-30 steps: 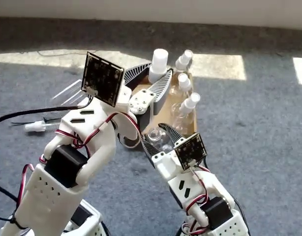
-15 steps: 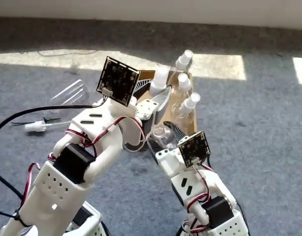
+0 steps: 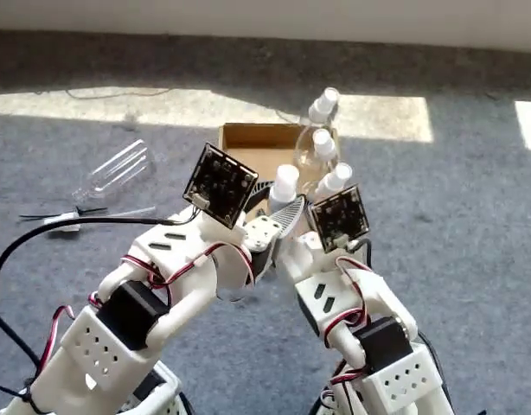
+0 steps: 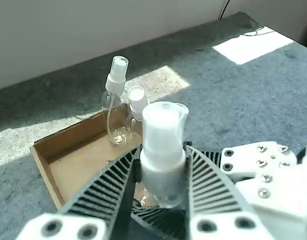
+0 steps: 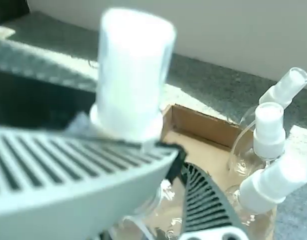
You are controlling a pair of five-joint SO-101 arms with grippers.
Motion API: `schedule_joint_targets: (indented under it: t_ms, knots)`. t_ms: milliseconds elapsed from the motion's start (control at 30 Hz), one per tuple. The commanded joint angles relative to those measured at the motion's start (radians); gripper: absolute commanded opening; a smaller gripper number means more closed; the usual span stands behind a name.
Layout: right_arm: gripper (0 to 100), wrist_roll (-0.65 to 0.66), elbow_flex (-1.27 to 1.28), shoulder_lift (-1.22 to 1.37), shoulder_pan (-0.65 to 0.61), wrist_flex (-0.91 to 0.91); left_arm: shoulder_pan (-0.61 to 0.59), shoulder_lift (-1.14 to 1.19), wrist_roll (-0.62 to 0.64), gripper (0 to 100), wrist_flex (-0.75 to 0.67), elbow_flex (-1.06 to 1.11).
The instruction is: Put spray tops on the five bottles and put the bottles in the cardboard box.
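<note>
My left gripper is shut on a white spray top, held upright. In the high view this spray top sits over the cardboard box, with the left gripper right over the right arm. The right wrist view shows the spray top directly above a clear bottle, on which the right gripper is shut. Three capped bottles stand at the box's right side. One more clear bottle lies on the carpet to the left.
A loose spray top with a tube lies on the grey carpet at the left, near a black cable. The box floor has bare room on its left half. A wall runs along the far side.
The left gripper has carried the spray top back over the box and down toward the right gripper's bottle. The right arm has risen to meet it, and the bottle is now hidden from above.
</note>
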Motion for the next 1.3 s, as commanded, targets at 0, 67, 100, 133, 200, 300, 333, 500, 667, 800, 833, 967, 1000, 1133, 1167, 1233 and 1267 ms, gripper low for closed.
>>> schedule_joint_targets:
  t_ms: [0,67,100,133,200,300,333,500,667,800,833,967,1000,1133,1167,1233,1267]
  knots:
    - [0.3,-0.048,-0.088,-0.007,0.016,-0.027,-0.021,-0.016,0.003,1,0.002,-0.004]
    - [0.4,-0.048,-0.088,-0.030,0.018,-0.027,-0.039,-0.016,0.003,4,0.005,-0.004]
    - [0.4,-0.048,-0.087,-0.044,0.018,-0.025,-0.042,-0.016,0.003,7,0.006,-0.004]
    - [0.4,-0.048,-0.087,-0.059,0.018,-0.025,-0.042,-0.016,0.003,11,0.008,-0.004]
    - [0.4,-0.048,-0.085,-0.085,0.019,-0.024,-0.042,-0.016,0.002,17,0.034,-0.005]
    - [0.4,-0.048,-0.085,-0.119,0.019,-0.022,-0.044,-0.018,-0.048,22,0.098,-0.058]
    - [0.4,-0.049,-0.079,-0.125,0.019,-0.022,-0.044,-0.018,-0.069,22,0.118,-0.085]
    - [0.4,-0.048,-0.005,-0.147,0.019,-0.028,-0.044,-0.016,-0.123,24,0.170,-0.239]
    - [0.4,-0.048,0.047,-0.159,0.018,-0.028,-0.044,-0.016,-0.138,24,0.173,-0.349]
    - [0.4,-0.048,0.084,-0.159,0.018,-0.028,-0.045,-0.016,-0.138,23,0.183,-0.371]
    - [0.4,-0.048,0.084,-0.159,0.018,-0.028,-0.051,-0.016,-0.140,23,0.195,-0.358]
    - [0.4,-0.052,0.082,-0.159,0.018,-0.028,-0.130,-0.015,-0.140,23,0.181,-0.274]
    - [0.4,-0.052,0.082,-0.159,0.018,-0.028,-0.163,-0.015,-0.140,23,0.167,-0.251]
    - [0.4,-0.049,0.085,-0.159,0.018,-0.028,-0.242,-0.015,-0.140,23,0.106,-0.182]
    - [0.4,-0.049,0.085,-0.159,0.016,-0.028,-0.251,-0.016,-0.140,23,0.100,-0.177]
    - [0.4,-0.048,0.085,-0.159,0.016,-0.028,-0.263,-0.016,-0.140,23,0.097,-0.177]
    - [0.4,-0.048,0.085,-0.159,0.016,-0.028,-0.271,-0.016,-0.140,23,0.095,-0.179]
